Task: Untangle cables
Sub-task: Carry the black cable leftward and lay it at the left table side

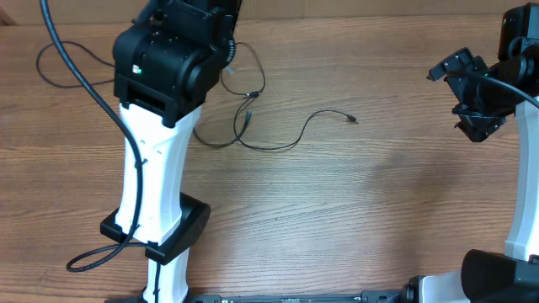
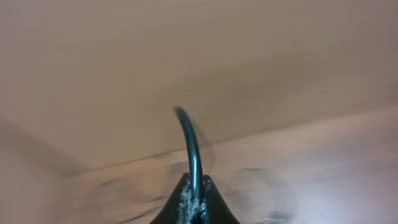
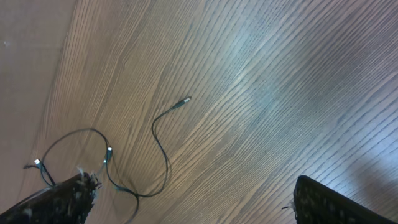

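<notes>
Thin black cables lie in loose loops on the wooden table right of my left arm, one strand ending in a plug toward the middle. They also show in the right wrist view, with the plug. My left gripper is shut on a black cable that arcs up from between the fingertips; in the overhead view this gripper is out of the frame. My right gripper is open and empty, held well right of the cables.
Thicker black arm wires run over the left side and loop near the front left. The left arm's white link and black base stand at the left. The right arm's base is at the front right.
</notes>
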`<state>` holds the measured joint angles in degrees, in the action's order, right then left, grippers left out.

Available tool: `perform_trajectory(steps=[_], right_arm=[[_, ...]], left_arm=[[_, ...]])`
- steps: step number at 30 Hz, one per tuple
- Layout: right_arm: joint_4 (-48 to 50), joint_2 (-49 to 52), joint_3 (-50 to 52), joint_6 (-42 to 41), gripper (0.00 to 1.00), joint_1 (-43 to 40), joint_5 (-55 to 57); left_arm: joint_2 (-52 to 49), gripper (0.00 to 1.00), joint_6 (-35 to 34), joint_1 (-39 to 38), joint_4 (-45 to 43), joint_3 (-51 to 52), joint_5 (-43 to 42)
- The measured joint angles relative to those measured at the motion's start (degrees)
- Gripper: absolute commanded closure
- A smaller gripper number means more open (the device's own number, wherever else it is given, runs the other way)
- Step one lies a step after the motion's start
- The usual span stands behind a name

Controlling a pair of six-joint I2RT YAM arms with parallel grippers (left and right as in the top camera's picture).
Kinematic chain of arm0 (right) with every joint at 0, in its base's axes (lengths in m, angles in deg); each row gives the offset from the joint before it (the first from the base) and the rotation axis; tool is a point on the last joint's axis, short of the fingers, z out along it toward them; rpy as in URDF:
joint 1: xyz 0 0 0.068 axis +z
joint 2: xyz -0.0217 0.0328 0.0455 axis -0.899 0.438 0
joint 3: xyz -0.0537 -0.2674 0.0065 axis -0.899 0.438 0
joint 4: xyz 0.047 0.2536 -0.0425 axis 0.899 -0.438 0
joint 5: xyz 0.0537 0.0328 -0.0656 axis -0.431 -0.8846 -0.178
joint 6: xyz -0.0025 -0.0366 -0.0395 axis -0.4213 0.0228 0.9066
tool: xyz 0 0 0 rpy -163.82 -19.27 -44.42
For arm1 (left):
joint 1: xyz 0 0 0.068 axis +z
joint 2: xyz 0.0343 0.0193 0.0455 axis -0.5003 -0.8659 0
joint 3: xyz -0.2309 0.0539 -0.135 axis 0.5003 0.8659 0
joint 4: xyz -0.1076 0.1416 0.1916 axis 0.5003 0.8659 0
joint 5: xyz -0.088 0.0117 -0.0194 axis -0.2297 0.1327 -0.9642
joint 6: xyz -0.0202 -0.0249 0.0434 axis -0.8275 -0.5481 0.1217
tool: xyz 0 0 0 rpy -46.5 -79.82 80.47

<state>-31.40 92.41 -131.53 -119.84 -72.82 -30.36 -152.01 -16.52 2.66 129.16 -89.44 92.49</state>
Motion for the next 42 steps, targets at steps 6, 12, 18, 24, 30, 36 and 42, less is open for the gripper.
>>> perform_trajectory(steps=[6,12,18,24,30,36,42], right_arm=[[0.0,0.0,0.0,0.0,0.00,0.0,0.0],[0.0,0.0,0.0,0.0,0.00,0.0,0.0],[0.0,0.0,0.0,0.0,0.00,0.0,0.0],[0.0,0.0,0.0,0.0,0.00,0.0,0.0],[0.0,0.0,0.0,0.0,0.00,0.0,0.0],[0.0,0.0,0.0,0.0,0.00,0.0,0.0],[0.0,0.0,0.0,0.0,0.00,0.0,0.0]], left_arm=[[-0.1,0.96,6.2,0.0,-2.1,0.0,-35.3],[0.0,0.96,0.9,-0.4,-1.9,0.0,-20.2],[0.0,0.96,-9.6,0.7,2.0,0.0,3.3],[0.0,0.96,-9.6,0.6,0.3,0.0,-3.0],[0.7,0.96,-9.7,2.0,-5.3,0.0,-11.9],[4.2,0.96,-12.4,7.2,-4.6,0.0,-12.3],[4.9,0.96,-22.0,17.7,4.6,-0.1,-12.0]])
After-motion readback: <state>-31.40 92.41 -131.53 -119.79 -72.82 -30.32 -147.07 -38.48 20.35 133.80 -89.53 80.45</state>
